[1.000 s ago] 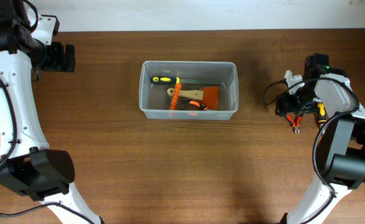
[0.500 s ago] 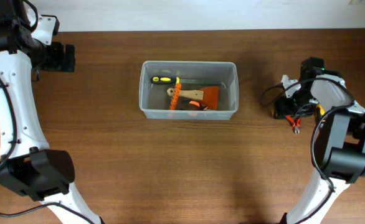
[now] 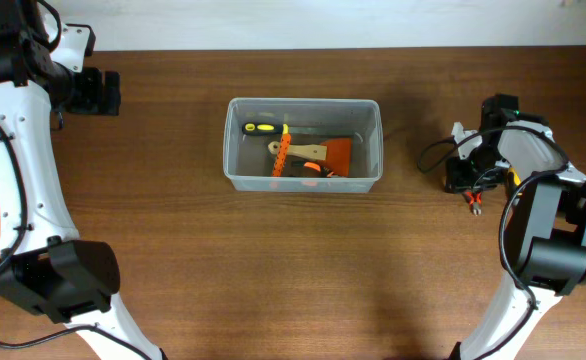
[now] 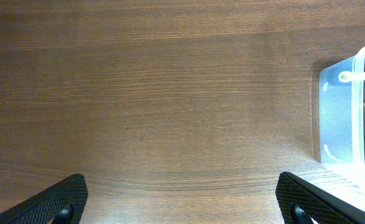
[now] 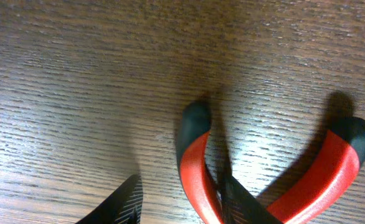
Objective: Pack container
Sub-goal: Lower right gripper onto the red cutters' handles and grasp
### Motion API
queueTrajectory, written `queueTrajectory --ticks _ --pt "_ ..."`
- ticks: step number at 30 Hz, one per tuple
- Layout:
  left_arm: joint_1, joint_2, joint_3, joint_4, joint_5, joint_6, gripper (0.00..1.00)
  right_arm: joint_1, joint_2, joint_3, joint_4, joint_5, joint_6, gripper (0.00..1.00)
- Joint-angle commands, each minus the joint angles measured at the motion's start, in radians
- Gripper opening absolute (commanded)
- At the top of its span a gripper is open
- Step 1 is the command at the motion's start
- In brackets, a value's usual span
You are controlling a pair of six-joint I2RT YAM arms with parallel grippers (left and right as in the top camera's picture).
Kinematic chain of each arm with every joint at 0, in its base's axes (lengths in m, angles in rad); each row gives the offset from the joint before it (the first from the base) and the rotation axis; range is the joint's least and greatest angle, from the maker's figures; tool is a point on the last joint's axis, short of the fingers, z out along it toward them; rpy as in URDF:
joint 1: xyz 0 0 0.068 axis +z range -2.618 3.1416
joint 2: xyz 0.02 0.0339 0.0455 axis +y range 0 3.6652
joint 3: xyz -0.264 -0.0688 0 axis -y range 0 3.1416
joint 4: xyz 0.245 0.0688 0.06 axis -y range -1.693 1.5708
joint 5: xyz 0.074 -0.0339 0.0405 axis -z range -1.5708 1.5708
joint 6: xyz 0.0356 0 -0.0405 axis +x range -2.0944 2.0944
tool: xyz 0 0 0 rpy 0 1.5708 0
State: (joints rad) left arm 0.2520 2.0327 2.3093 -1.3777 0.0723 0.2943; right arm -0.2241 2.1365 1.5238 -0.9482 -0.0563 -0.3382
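container (image 3: 303,101): centre of bench (image 3: 273,270), nearer far edge, hand tools (image 3: 283,150) inside | left gripper (image 4: 182,200): far-left corner, fingers wide apart, empty | right gripper (image 5: 181,200): near right edge, fingers parted astride one red handle of pliers (image 5: 338,168) lying on bench, not clamped

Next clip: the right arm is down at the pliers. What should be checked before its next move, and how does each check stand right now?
1. Right end effector lined up on the pliers: ok, its fingers straddle one red handle.
2. Grip closed on that handle: not ok, a gap shows between one finger and the handle.
3. Pliers lying flat on the table: ok.
4. Room in the container: ok, bare floor shows at its back right.
5. Left end effector out of the way: ok, open over bare wood beside the container's end.
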Motion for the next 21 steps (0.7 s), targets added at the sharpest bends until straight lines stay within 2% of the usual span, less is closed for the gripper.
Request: queueTrajectory --ticks 1,6,9,15,21 --pt "0.002 -0.028 0.013 0.0 0.01 -0.01 0.99 0.005 0.013 -0.05 -0.013 0.011 0.011 0.38" --pt "0.002 -0.028 0.013 0.0 0.01 -0.01 0.99 0.005 0.013 -0.051 -0.017 0.054 0.052 0.29" --pt "0.002 -0.028 0.013 0.0 0.01 -0.01 0.99 0.005 0.013 -0.051 -0.014 0.053 0.059 0.14" --pt "0.002 -0.028 0.013 0.0 0.01 -0.01 0.99 0.007 0.013 -0.035 -0.006 0.053 0.103 0.05" --pt "0.002 -0.028 0.013 0.0 0.01 -0.01 0.99 0.008 0.01 0.092 -0.082 0.05 0.189 0.04"
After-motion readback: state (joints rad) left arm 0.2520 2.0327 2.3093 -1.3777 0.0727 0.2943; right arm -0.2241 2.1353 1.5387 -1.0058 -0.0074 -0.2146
